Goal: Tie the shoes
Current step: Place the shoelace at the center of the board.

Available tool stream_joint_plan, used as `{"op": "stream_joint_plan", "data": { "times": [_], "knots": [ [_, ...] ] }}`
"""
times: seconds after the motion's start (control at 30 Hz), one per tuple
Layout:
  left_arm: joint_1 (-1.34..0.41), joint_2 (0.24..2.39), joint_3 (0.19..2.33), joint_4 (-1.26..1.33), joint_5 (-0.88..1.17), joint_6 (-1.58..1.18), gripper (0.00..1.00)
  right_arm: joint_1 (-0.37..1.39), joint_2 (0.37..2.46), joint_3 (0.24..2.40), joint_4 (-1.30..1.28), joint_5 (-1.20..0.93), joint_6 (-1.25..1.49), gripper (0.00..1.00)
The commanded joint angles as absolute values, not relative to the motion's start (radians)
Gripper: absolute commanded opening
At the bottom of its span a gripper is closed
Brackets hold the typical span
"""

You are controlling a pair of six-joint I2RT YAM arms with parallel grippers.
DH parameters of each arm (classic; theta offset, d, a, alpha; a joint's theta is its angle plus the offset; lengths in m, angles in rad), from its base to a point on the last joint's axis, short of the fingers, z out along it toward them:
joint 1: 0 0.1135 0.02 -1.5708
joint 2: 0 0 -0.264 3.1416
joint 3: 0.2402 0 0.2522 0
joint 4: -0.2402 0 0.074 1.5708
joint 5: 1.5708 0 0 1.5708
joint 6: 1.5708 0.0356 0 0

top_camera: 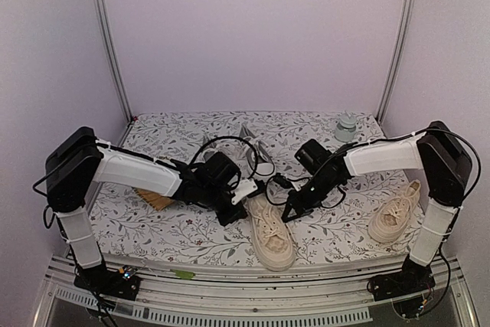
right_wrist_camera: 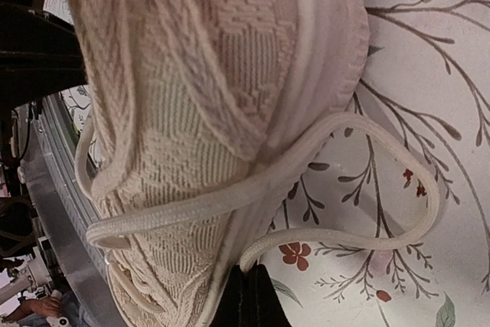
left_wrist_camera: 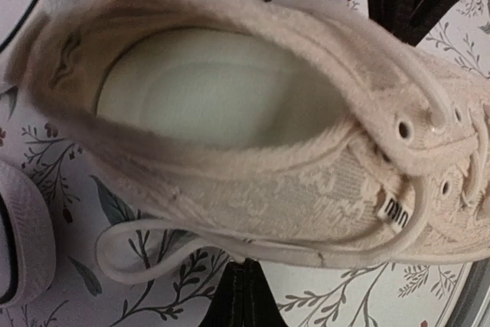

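Observation:
A cream lace-up shoe [top_camera: 272,231] lies at the table's middle front, toe toward me, and both arms meet at its heel end. My left gripper [top_camera: 246,191] is shut, its black fingertips [left_wrist_camera: 243,269] pinching a cream lace loop [left_wrist_camera: 138,239] beside the shoe's side wall [left_wrist_camera: 306,197]. On the other side, my right gripper [top_camera: 289,214] is shut on the end of another lace [right_wrist_camera: 367,244], which curls in a loop over the floral cloth next to the shoe [right_wrist_camera: 191,112]. The second cream shoe [top_camera: 394,216] rests apart at the right. White rubber parts of another shoe [left_wrist_camera: 19,254] show at the left wrist view's left edge.
The table wears a floral cloth [top_camera: 184,231]. A small grey-green pot [top_camera: 347,128] stands at the back right. A tan wooden item [top_camera: 153,198] lies under the left arm. Black cables [top_camera: 222,142] loop behind the grippers. Metal posts [top_camera: 107,36] frame the back corners.

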State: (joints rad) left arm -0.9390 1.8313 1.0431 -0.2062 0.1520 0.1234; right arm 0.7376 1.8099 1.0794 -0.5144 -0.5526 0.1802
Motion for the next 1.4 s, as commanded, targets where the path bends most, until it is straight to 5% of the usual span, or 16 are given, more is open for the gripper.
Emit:
{"op": "stream_joint_plan", "data": {
  "times": [0.0,0.27,0.57,0.93,1.13,1.37],
  "knots": [
    [-0.942,1.872,1.095,-0.093,0.223,0.165,0.0,0.735,1.847,1.138,-0.447,-0.596,0.182,0.01],
    [-0.906,1.81,1.051,-0.073,0.127,0.142,0.0,0.712,1.808,1.144,-0.495,-0.621,0.175,0.01],
    [-0.895,1.403,0.809,-0.03,0.214,0.21,0.0,0.594,1.546,1.108,-0.545,-0.747,0.093,0.01],
    [-1.012,1.247,0.756,-0.036,0.188,0.189,0.0,0.594,1.393,0.983,-0.135,-0.892,0.266,0.01],
    [-1.089,1.304,0.76,0.03,0.198,0.202,0.0,0.667,1.373,0.864,0.338,-0.538,0.549,0.01],
    [-1.13,1.298,0.736,0.153,0.271,0.2,0.0,0.812,1.621,0.978,0.463,-0.383,0.549,0.01]
  ]
}}
